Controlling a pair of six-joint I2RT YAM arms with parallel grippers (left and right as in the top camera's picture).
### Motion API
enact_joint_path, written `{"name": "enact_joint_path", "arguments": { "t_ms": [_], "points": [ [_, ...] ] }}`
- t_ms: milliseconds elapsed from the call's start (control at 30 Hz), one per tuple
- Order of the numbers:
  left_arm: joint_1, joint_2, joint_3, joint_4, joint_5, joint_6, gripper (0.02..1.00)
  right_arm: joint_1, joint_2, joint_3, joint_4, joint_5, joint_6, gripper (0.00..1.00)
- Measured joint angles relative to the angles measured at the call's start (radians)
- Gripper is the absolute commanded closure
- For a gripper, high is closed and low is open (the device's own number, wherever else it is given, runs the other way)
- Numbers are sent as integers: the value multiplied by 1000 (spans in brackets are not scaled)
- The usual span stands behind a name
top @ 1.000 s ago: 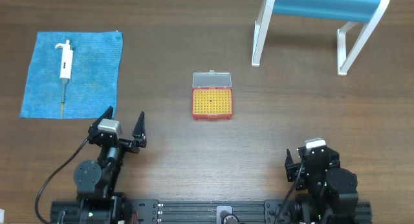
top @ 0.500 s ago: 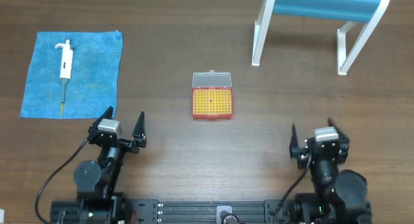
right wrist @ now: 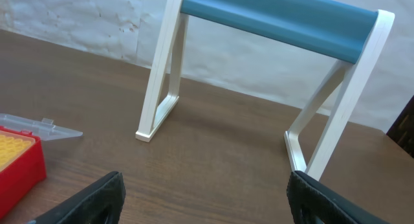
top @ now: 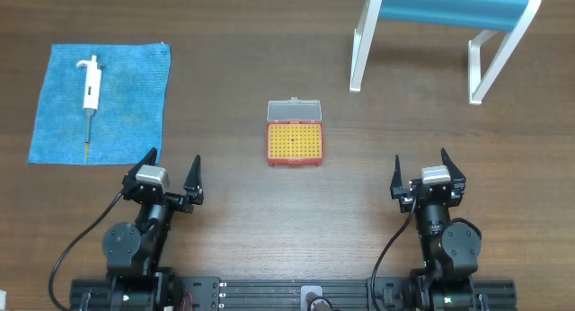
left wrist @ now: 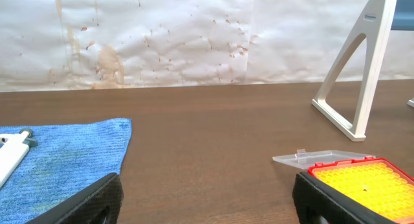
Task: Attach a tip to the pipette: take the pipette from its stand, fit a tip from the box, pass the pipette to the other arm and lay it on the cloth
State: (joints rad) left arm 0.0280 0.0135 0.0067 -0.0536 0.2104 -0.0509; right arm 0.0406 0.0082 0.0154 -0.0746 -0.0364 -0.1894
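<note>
A white pipette (top: 90, 88) with a tip fitted lies on the blue cloth (top: 126, 113) at the far left; its head (left wrist: 13, 153) and the cloth (left wrist: 71, 159) also appear in the left wrist view. The red tip box (top: 294, 144) with yellow tips stands open mid-table, seen too in the left wrist view (left wrist: 362, 185) and the right wrist view (right wrist: 19, 159). The blue and white stand (top: 449, 14) at the back right holds nothing. My left gripper (top: 172, 174) is open near the front left. My right gripper (top: 420, 174) is open near the front right, facing the stand (right wrist: 272, 23).
The box's clear lid (top: 295, 107) lies folded back behind it. The brown table (top: 225, 59) stretches bare between the cloth, box and stand. A pale wall (left wrist: 162, 36) runs behind the table.
The right arm has swung out from its folded pose and now points its open gripper up the table toward the stand. The left arm and the pipette have not moved.
</note>
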Motion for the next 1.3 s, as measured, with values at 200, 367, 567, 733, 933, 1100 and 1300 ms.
{"name": "enact_joint_path", "arguments": {
  "t_ms": [200,367,567,733,933,1100,1300],
  "points": [
    [0,0,0,0,0,0,172,-13,0,-1,0,0,0,189],
    [0,0,0,0,0,0,172,-22,0,-1,0,0,0,187],
    [0,0,0,0,0,0,169,-22,0,-1,0,0,0,189],
    [0,0,0,0,0,0,172,-22,0,-1,0,0,0,189],
    [0,0,0,0,0,0,172,-22,0,-1,0,0,0,189],
    [0,0,0,0,0,0,172,-22,0,-1,0,0,0,189],
    [0,0,0,0,0,0,169,-22,0,-1,0,0,0,189]
  ]
}}
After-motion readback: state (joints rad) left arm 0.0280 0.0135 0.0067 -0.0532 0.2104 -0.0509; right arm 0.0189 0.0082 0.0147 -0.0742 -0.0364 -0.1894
